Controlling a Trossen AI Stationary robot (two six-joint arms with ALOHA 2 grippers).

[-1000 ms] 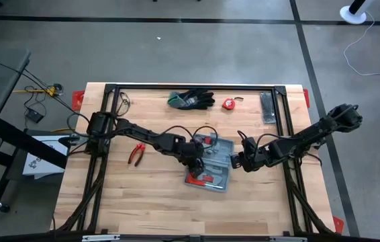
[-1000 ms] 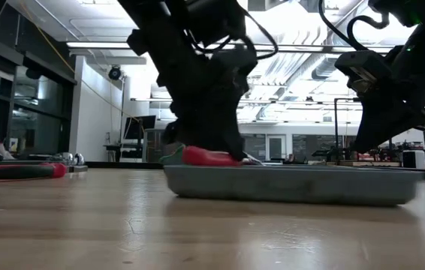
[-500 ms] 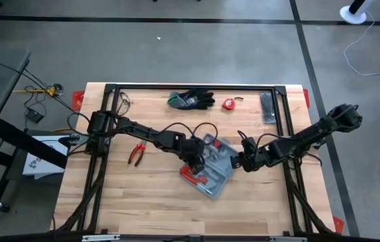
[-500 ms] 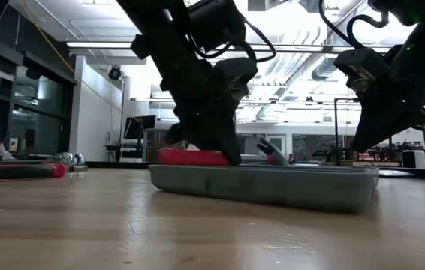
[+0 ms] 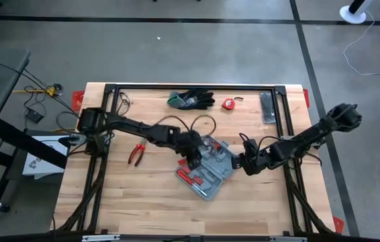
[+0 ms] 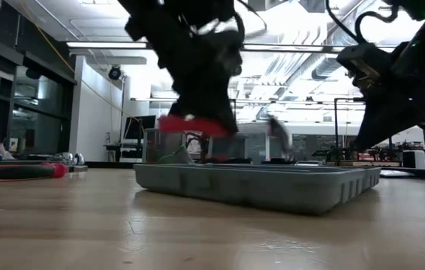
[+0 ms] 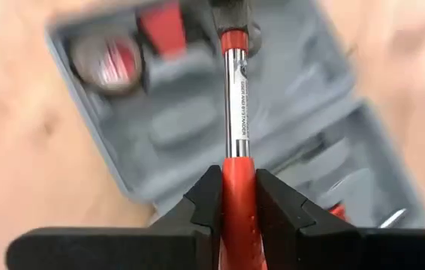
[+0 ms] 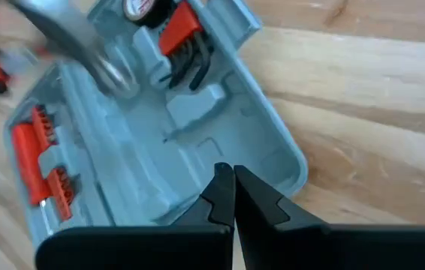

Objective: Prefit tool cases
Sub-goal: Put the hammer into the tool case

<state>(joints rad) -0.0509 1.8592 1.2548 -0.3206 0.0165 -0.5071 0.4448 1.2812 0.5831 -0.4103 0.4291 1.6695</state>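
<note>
The case (image 5: 207, 168) lies open near the middle of the table (image 5: 109, 202), turned askew, its moulded recesses facing up. The left gripper (image 7: 238, 196) hangs just above the case, fingers clamped on the red handle of a hammer (image 7: 236, 127), whose steel shank reaches out over the recesses; in the low view the tool (image 6: 194, 124) is clear of the tray. The right gripper (image 8: 232, 196) sits at the case's edge opposite the left arm, its fingers pressed together, holding nothing.
</note>
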